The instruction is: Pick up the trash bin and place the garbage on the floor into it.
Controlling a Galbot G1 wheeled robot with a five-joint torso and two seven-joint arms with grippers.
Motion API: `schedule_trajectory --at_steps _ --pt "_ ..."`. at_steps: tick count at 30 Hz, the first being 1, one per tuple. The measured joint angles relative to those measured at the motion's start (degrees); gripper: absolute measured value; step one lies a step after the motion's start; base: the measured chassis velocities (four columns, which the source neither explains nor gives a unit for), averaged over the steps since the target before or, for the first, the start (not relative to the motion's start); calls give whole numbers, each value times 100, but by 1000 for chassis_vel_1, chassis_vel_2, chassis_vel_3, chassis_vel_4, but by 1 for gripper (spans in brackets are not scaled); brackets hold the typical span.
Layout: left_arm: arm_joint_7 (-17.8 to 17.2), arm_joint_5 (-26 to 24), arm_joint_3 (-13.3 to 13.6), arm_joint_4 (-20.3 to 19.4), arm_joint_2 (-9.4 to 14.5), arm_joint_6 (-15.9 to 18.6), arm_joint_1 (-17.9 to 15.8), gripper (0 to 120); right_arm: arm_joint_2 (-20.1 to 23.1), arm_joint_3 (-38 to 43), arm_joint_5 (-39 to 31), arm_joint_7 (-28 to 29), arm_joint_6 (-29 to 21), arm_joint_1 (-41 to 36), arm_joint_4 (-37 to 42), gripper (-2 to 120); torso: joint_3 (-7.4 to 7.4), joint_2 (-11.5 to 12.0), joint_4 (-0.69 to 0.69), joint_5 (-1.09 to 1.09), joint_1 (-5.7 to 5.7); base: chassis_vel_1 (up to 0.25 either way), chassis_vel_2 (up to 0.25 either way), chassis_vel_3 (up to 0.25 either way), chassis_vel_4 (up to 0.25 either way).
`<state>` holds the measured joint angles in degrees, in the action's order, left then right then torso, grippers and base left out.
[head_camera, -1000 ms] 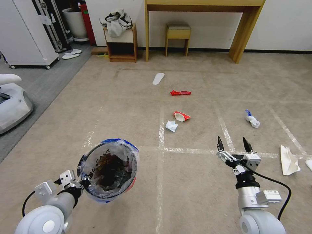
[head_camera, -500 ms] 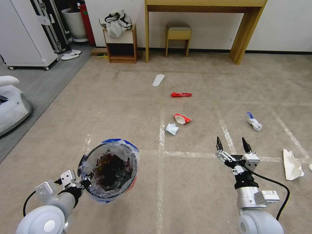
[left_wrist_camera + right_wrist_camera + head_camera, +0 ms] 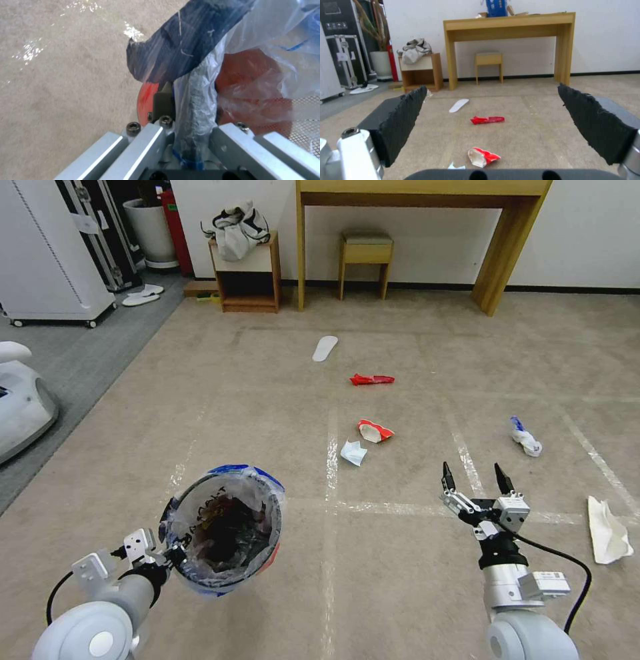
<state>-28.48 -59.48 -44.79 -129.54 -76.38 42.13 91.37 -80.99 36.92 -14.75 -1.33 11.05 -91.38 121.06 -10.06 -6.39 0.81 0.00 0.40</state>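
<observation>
My left gripper is shut on the rim of the trash bin and holds it off the floor at the lower left. The bin is red with a black rim and a clear bag lining. In the left wrist view the left gripper pinches the bag-wrapped rim. My right gripper hangs open and empty at the lower right. Garbage lies ahead: a red wrapper, a red-white carton, a pale crumpled paper, a white-blue wad and white paper. Between the right gripper's fingers show the wrapper and carton.
A white insole lies beyond the litter. A wooden table, a stool and a small cabinet with a bag stand along the far wall. A white machine sits on the grey strip at the left.
The whole view has shifted: the camera moved forward, so the litter sits slightly lower and nearer. Both arms keep their pose, the bin still held and the right gripper still open.
</observation>
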Motion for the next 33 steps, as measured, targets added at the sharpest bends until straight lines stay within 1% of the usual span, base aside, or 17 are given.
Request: schedule_trajectory --at_steps 33 --pt "45 84 9 6 -20 0 33 0 -38 -15 33 -18 14 -18 0 100 0 0 0 0 0 -104 113 108 -116"
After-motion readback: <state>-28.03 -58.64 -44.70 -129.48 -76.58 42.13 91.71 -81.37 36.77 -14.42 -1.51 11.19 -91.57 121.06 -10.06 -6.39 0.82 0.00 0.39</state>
